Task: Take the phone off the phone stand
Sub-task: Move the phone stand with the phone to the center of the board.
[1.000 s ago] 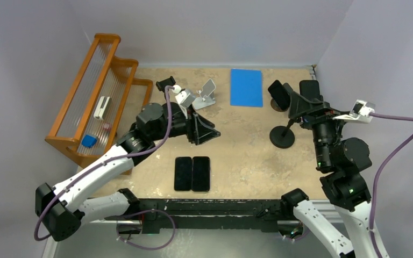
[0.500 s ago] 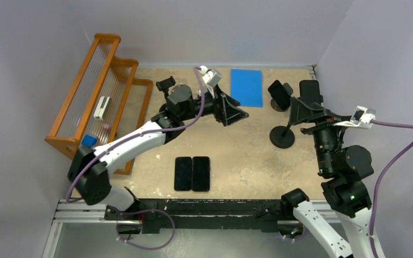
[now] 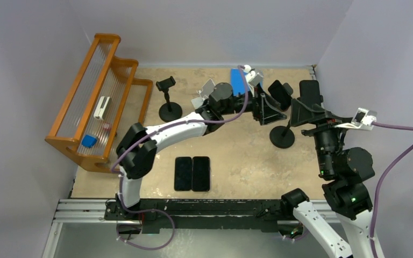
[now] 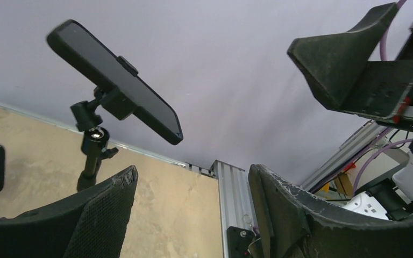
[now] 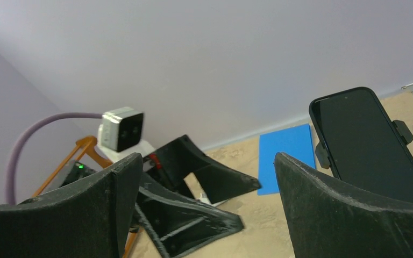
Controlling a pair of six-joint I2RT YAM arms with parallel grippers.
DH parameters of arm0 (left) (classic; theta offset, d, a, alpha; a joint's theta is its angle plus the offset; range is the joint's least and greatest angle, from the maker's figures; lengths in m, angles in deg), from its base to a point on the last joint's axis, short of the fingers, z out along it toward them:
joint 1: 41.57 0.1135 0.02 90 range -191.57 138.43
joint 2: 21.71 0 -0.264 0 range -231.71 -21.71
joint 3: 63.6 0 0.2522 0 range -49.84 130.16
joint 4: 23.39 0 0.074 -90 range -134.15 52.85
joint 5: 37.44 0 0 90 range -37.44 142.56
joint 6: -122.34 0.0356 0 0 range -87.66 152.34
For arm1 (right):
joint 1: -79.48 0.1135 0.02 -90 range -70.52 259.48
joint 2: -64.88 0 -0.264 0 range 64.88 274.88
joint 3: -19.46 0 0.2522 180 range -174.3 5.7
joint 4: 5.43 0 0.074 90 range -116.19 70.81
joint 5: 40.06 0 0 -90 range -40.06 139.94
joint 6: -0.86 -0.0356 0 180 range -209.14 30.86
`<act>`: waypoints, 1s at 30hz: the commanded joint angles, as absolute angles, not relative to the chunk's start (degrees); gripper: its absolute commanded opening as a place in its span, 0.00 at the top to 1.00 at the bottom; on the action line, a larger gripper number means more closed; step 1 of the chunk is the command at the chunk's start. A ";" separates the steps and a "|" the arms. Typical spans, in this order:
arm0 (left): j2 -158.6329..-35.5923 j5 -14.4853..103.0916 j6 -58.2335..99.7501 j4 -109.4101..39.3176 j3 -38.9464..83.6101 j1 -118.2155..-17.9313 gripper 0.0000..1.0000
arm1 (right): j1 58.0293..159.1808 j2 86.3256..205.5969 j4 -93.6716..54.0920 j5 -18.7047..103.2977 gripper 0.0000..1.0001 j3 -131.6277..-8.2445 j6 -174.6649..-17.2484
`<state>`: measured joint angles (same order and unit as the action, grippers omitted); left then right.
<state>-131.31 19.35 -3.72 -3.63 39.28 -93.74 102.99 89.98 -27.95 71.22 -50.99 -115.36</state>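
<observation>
Change over the last second: left gripper (image 3: 271,110) carried from the left-centre of the table (image 3: 236,156) across to the right side, now just beside the phone stand (image 3: 282,138); left arm (image 3: 166,129) stretched diagonally over the table. Small black stand (image 3: 168,102), earlier half covered by that arm, now shows down to its base. Silver stand (image 3: 207,92) now partly behind the arm. Right gripper (image 3: 297,110) almost where it was. Phone (image 3: 310,88): black, unmoved, clamped high on the phone stand at far right, screen turned toward the right wrist camera. Left gripper: fingers spread, nothing between them. Right gripper: fingers spread wide, likewise empty, the phone lying beyond one finger. Second clamped phone (image 3: 279,94): just left of the first, its foot hidden by the left gripper. Two flat phones (image 3: 192,173): side by side, touching, near the front edge, unmoved. Blue mat (image 3: 236,88): partly covered by the left arm. Hard to make out: the upper pole of the phone stand, hidden behind the right gripper from above; its base, hidden behind a finger in the left wrist view; whether either gripper touches the phone or the stand cannot be told; a dark object cut off at the left edge of the left wrist view, unidentified.
</observation>
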 commanded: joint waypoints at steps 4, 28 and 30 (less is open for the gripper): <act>-139.65 24.26 -6.61 -1.00 48.99 -96.11 0.26 | 103.99 86.53 -27.08 70.05 0.07 -52.49 -115.95; -152.98 25.36 -16.88 -3.34 63.58 -97.92 0.34 | 105.67 85.71 -28.16 69.82 0.07 -52.79 -116.01; -153.10 25.89 -17.35 -3.73 63.96 -98.30 0.35 | 105.67 85.56 -28.24 69.98 0.07 -52.96 -115.97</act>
<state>-153.12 25.78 -15.10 -4.55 59.85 -97.23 104.23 89.20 -29.67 70.76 -50.94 -116.17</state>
